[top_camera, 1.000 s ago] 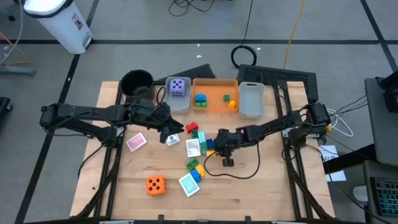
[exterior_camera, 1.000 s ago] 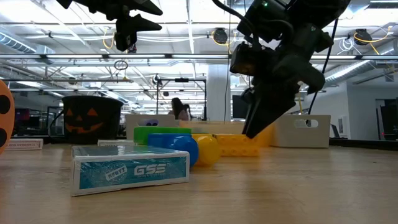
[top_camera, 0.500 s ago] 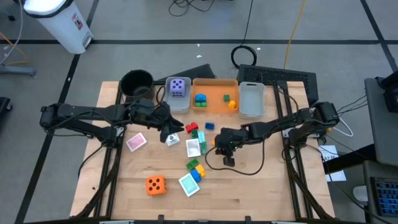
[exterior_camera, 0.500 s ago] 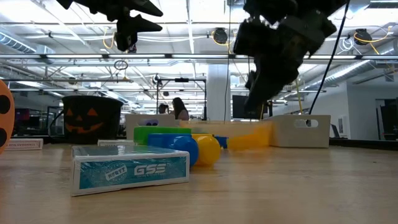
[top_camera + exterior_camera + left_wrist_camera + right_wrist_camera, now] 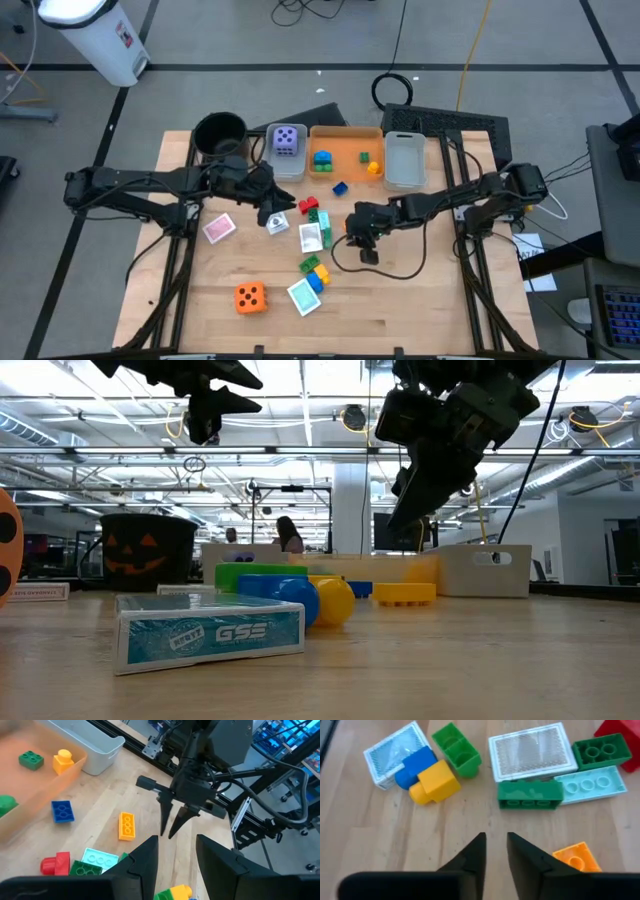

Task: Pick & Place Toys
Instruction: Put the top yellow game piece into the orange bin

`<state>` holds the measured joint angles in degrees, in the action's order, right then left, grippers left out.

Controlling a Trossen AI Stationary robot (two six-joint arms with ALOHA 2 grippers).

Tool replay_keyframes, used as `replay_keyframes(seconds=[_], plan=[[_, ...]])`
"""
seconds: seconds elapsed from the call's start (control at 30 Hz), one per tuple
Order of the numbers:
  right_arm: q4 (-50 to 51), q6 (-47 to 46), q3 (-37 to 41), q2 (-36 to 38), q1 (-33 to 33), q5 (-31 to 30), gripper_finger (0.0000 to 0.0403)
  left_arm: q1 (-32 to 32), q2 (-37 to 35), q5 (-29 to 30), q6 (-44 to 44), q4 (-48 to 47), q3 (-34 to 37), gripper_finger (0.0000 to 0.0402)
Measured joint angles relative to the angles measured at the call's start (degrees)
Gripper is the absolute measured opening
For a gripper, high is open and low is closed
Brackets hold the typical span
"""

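Wooden table (image 5: 400, 300) is littered with bricks; the right gripper (image 5: 172, 825) hovers with empty jaws slightly apart, the yellow brick (image 5: 126, 826) lying flat just beside its tips. Looks like it's lining up a pick: swing over, descend, squeeze across the brick's short sides, since its long axis runs roughly toward the orange bin (image 5: 345, 160). Left gripper (image 5: 272, 212) waits nearby, jaws apart.

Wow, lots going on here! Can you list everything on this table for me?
Dice: 2; purple die in the left grey bin, orange die on the table.
Bricks: four in the orange bin; blue brick just outside it; others clustered mid-table.
Cards: pink card, white card, teal card, all on the table.
Right grey bin: 1, beside the orange bin.
Black pot: 1, back-left corner.
Left gripper: open, empty.
Right gripper: open, beside the brick cluster.
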<state>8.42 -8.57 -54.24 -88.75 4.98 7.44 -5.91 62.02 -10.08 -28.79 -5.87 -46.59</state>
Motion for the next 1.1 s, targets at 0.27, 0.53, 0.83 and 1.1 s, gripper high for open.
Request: replay_keyframes(seconds=[0.27, 0.53, 0.83, 1.1], plan=[[5.89, -0.85, 0.00, -0.39, -5.09, -1.81, 0.0179, 0.00, 0.00, 0.03, 0.03, 0.01, 0.00, 0.0136], [6.83, 6.23, -0.02, -2.40, -8.83, -1.57, 0.0258, -0.27, 0.00, 1.13, 0.43, 0.04, 0.00, 0.0136], [6.30, 13.02, -0.02, -7.07, -7.92, -3.80, 0.0292, -1.83, 0.00, 1.09, 0.04, 0.02, 0.00, 0.0136], [4.53, 15.62, -0.07, -7.78, -7.97, -6.19, 0.0283, -2.98, 0.00, 1.06, 0.03, -0.02, 0.00, 0.0136]])
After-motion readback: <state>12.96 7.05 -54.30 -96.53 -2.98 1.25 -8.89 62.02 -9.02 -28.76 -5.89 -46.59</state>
